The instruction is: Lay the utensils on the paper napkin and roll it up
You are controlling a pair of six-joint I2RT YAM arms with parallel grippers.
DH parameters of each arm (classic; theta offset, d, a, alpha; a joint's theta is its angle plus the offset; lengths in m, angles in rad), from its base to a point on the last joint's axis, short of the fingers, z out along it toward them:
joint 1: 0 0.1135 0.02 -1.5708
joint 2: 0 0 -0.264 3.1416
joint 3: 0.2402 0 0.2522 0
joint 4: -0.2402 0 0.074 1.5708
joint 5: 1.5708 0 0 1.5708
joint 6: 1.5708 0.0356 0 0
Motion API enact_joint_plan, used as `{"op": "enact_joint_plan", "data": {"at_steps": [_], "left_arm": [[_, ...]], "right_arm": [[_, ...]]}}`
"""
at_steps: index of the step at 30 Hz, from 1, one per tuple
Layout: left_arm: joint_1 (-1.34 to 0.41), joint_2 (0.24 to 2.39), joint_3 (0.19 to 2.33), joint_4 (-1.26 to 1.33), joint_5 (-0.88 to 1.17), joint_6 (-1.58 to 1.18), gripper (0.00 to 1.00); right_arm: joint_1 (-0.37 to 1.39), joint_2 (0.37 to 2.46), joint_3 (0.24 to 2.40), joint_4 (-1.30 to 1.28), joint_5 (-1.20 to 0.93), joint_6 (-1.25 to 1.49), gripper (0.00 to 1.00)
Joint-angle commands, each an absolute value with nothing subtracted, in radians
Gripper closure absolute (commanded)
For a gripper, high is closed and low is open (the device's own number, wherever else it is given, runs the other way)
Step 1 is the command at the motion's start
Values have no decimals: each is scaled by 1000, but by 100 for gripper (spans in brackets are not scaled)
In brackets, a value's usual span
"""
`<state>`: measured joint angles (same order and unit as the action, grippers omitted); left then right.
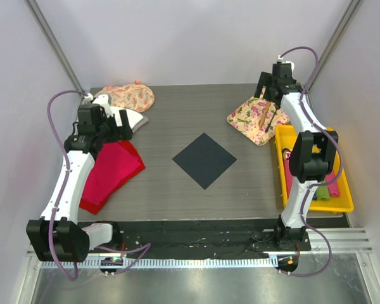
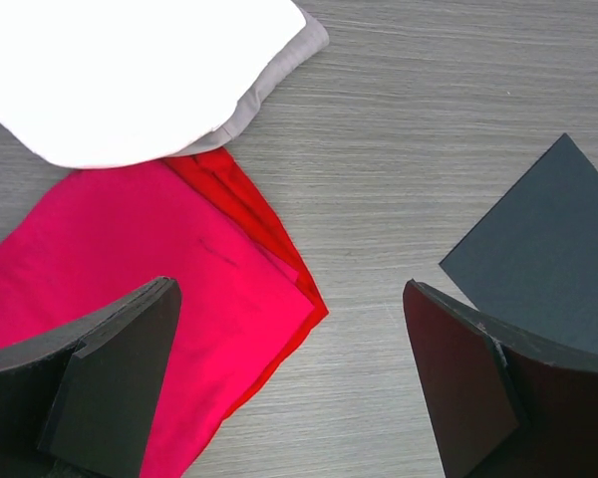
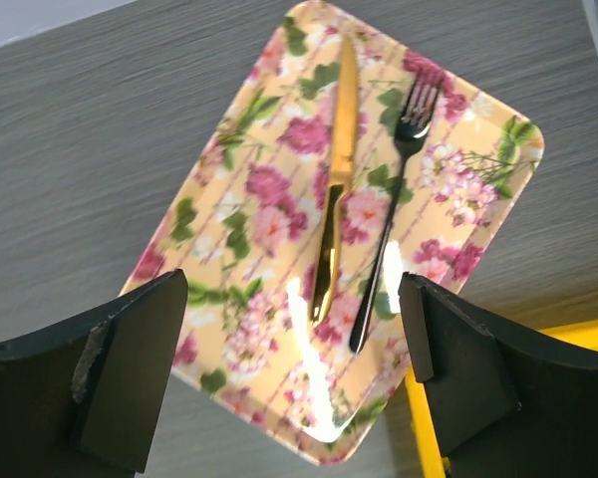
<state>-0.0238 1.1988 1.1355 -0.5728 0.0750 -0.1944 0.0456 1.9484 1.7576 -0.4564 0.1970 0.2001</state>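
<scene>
We're basically at the starting line here. The right tool (image 3: 291,284) hangs with its jaws wide apart and nothing between them. It looks down at a slant on the floral tray (image 3: 259,299) where the utensils sit: a gold knife (image 3: 334,189) and a fork (image 3: 397,189), side by side, close but not touching as far as we can tell. Both lie just ahead of the tool's fingertips, the knife near its middle line and the fork toward its right finger. A yellow bin (image 3: 583,337) peeks out by that same finger.

The left tool (image 2: 289,299) is spread open too and holds nothing. Under its left finger there's a red cloth (image 2: 130,299), with a white cloth (image 2: 140,70) further ahead. The paper napkin (image 2: 548,249) is off by its right finger, lying flat on the bench (image 2: 429,100). From the top view the napkin sits bare mid-bench, between the two tools and well apart from the tray.

Done so far: nothing, we'd say. No utensil is on the napkin and it's unrolled. Left to do: grab the knife and fork, carry them over, lay them on the napkin, then roll it up. Our guess is the right tool goes for the knife first, since it's lined up over it. Flat cutlery on a glossy tray could be slippery to pinch, fwiw.
</scene>
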Motion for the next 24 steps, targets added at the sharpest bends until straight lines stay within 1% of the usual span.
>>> {"op": "enact_joint_plan", "data": {"at_steps": [1,6,7,9,10,14,16,22,24], "left_arm": [[-20,1167,1114,-515,67,-195,0],[-20,1166,1086,-511,61,-204,0],[-20,1166,1078,-509,58,-203,0],[-20,1166,1071,-508,48,-198,0],[-21,1164,1068,-506,43,-198,0],[-20,1167,1065,-505,35,-193,0],[-20,1167,1062,-502,25,-193,0],[-20,1181,1058,-489,12,-196,0],[-20,1186,1052,-485,9,-196,0]], "right_arm": [[-20,2046,1882,-457,252,282,8],[-38,2143,1980,-459,210,299,16],[-38,2157,1993,-457,204,304,19],[-38,2193,2017,-457,195,330,24],[-38,2206,2023,-456,193,337,28],[-35,2256,2034,-456,229,364,34],[-34,2278,2033,-456,264,371,40],[-32,2325,2036,-453,233,379,47],[-29,2338,2042,-453,232,376,48]]}}
